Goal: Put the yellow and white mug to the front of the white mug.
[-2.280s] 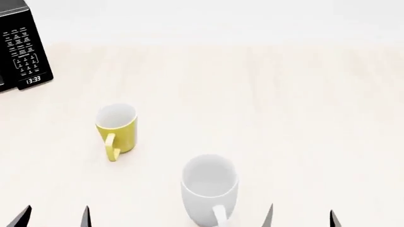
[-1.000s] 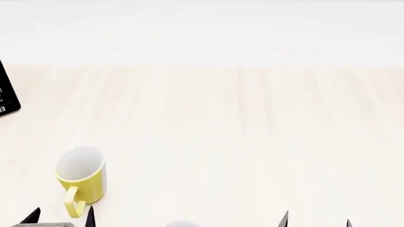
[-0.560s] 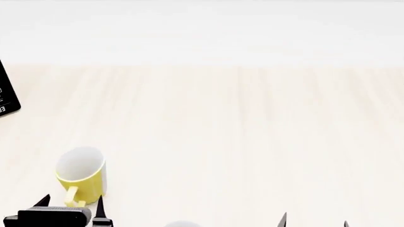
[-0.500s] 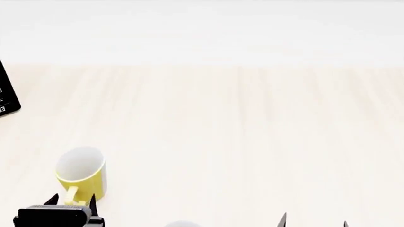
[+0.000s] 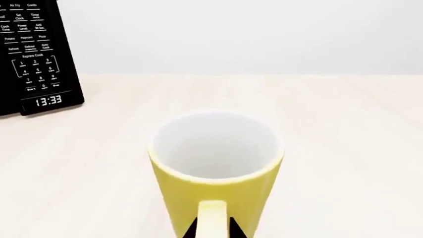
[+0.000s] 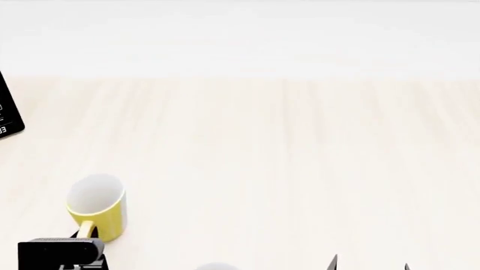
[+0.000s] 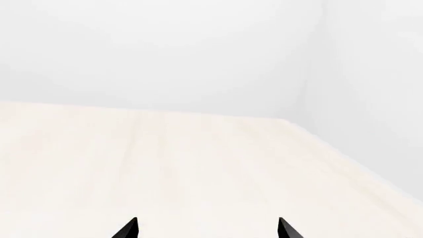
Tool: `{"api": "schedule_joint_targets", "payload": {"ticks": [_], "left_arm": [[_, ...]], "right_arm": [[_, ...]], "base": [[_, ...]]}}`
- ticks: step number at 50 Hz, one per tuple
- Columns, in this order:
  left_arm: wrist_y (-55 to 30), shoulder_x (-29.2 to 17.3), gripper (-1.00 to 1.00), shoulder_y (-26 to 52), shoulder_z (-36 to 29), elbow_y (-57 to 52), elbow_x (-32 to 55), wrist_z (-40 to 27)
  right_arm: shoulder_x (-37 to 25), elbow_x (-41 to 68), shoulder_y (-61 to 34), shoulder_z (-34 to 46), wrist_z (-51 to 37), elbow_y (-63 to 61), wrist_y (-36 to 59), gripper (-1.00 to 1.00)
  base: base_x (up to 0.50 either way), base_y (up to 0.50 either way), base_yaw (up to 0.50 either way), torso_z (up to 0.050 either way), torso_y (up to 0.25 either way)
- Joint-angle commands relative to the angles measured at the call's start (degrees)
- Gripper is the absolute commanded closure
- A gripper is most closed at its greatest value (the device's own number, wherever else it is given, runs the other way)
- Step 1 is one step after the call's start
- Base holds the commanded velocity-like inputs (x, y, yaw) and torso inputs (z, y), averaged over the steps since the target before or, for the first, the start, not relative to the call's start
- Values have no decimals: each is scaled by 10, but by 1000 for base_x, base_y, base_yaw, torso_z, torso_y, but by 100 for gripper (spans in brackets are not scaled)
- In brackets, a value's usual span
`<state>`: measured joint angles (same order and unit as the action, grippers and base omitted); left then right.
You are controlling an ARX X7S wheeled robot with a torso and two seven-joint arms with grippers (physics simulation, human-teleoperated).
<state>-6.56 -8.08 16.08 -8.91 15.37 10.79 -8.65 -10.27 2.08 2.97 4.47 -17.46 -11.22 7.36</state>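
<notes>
The yellow and white mug (image 6: pixel 96 209) stands upright on the pale wooden table at the lower left of the head view, yellow handle towards me. It fills the left wrist view (image 5: pixel 215 168), white inside showing. My left gripper (image 5: pixel 211 229) has its two black fingertips against both sides of the yellow handle (image 5: pixel 211 218), shut on it; in the head view the left gripper (image 6: pixel 84 241) covers the handle's lower part. The white mug (image 6: pixel 215 266) shows only as a sliver of rim at the bottom edge. My right gripper (image 6: pixel 370 263) (image 7: pixel 208 229) is open and empty.
A black microwave (image 5: pixel 36 54) with a keypad and a clock stands at the table's far left; its corner shows in the head view (image 6: pixel 6 115). The table (image 6: pixel 285 169) runs back to a white wall. The right wrist view shows the table's right edge (image 7: pixel 357 158).
My left gripper has moved forward to the yellow mug's handle and its jaws have narrowed onto it. The mug has not moved in the last second. The right gripper stays put.
</notes>
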Motion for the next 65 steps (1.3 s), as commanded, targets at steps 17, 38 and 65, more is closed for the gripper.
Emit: {"api": "schedule_joint_targets", "payload": {"ticks": [17,38,65], "left_arm": [[2,-104,100,234,-44,145,209,496],[-144,-154,100,349,-95,150,273,676],[-120,-96,100,359,-146,145,236,665]], "right_arm": [[-10,6,-1,8,-8,-1,0,-100],[-17,9,-1,14,-17,3,-1,-100],[-26,20,5,15,-25,-1,-5,-100]], "base": [[0,0,0,0,1],[0,0,0,0,0],[0,0,0,0,0]]}}
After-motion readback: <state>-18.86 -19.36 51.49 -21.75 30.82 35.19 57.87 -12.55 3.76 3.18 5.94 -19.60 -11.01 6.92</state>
